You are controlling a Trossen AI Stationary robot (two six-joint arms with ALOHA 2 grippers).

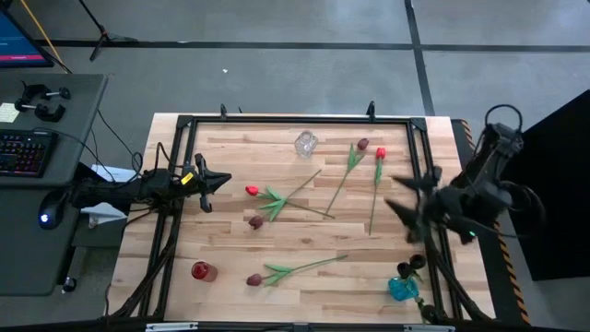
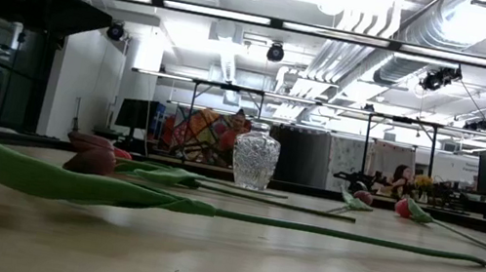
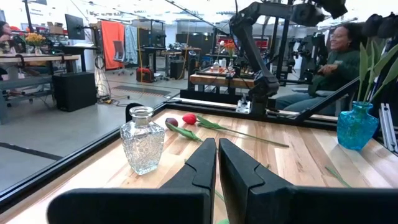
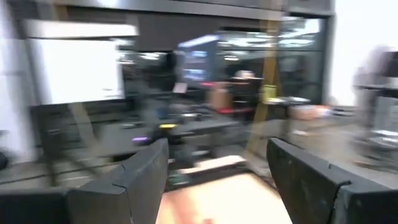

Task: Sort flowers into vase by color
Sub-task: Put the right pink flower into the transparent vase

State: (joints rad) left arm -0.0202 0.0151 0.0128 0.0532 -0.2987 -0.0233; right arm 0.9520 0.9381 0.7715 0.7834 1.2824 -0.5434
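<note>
While the table [image 1: 304,286] carried most of the flowers loose across its middle, no stem was in either claw. The right gripper [image 1: 403,195] was moving fast over the table's right edge with its fingers [image 4: 142,176] spread wide and nothing between them. The left gripper [image 1: 214,182] waited at the left edge, clenched on nothing.

Three vases were noted: a clear glass vase [image 1: 305,144] at the far edge, unfilled; a blue vase [image 1: 403,289] at the near right corner, already holding green stems; and a red vase [image 1: 201,271] at the near left.

A bright red tulip [image 1: 380,154] lay closest to the right gripper, a maroon tulip [image 1: 362,145] just beside it.

The step in hand appeared to be a reach for the next flower. That move would call for lowering over a thin stem lying flat, then closing.
</note>
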